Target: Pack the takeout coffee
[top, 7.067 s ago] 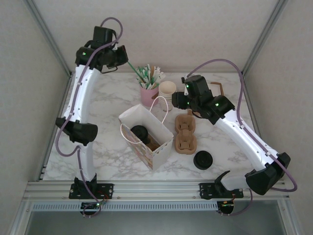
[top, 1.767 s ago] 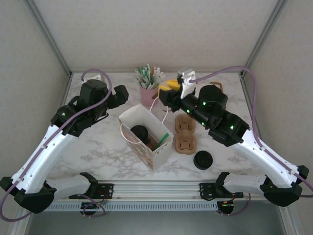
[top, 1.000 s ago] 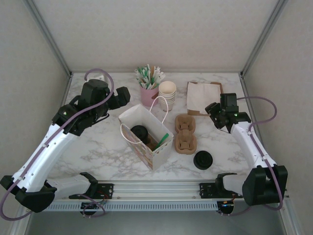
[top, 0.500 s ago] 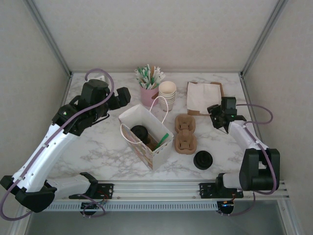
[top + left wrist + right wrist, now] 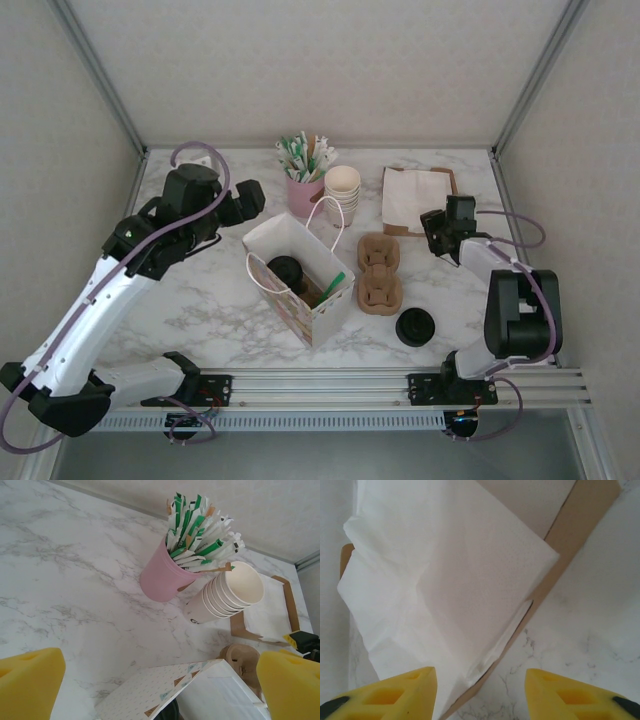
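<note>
In the paper bag (image 5: pixel 322 312) at mid-table, the takeout coffee (image 5: pixel 287 270) stands upright, its round black lid and part of its brown side showing below the bag's rim. Farther back, the right gripper (image 5: pixel 480 690), jaws partly apart and empty, should pinch just the top napkin's (image 5: pixel 445 580) loose edge and lift slowly. The left gripper (image 5: pixel 160 680) hangs wide, empty.

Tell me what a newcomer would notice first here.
The open patterned paper bag sits mid-table, with the black-lidded takeout coffee standing inside it. Behind it, a pink cup bristles with green-and-white sticks beside stacked paper cups. At right, the right gripper hovers open over white napkins.
</note>
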Motion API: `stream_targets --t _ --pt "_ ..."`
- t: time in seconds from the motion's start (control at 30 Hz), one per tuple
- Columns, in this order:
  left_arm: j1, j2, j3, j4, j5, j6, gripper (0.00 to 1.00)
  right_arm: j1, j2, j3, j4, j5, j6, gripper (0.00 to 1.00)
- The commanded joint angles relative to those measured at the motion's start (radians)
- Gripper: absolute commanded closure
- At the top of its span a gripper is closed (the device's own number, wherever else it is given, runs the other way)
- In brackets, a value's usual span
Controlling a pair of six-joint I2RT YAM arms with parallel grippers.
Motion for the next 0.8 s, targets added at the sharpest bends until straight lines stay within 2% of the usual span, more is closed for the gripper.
stream_targets --t 0.0,0.43,0.77 --pt "0.005 -0.017 0.015 -0.026 -0.022 0.008 0.02 -0.007 0.036 0.026 0.07 -0.002 0.025 0.51" --pt "0.005 -0.013 0.019 -0.028 -0.025 0.013 0.02 -0.008 0.068 0.022 0.153 0.007 0.038 0.65" --pt "0.005 -0.007 0.025 -0.027 -0.023 0.012 0.02 -0.008 0.101 0.017 0.217 0.006 0.066 0.65"
